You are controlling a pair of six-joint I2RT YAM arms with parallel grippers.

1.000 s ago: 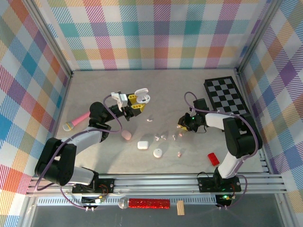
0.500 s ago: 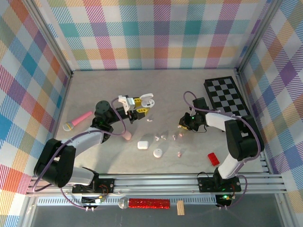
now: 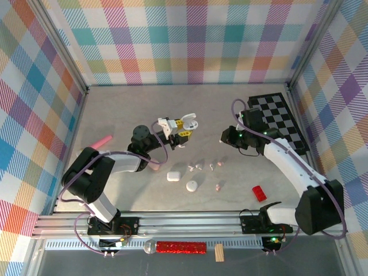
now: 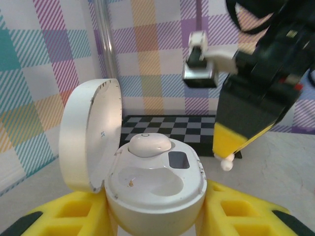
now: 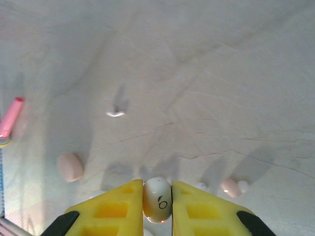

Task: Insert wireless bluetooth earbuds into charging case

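Right wrist: right gripper [image 5: 157, 194] clamped on white earbud [image 5: 157, 202], now lifted off table [image 5: 197, 73]. Left gripper [image 3: 183, 126] partly closed around open charging case [image 4: 155, 189], swung toward table centre, seated bud [image 4: 149, 144] inside. Looks ready for empty well; loose buds [image 3: 198, 167] mid-table.

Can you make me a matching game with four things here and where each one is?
Things:
1 open white case
2 white earbud
3 red block
4 checkered board

Places:
A pinched in the right tool
B lying on the table, front right
C far right corner
D held in the left tool

Pairs: 1-D, 2-A, 3-B, 4-C
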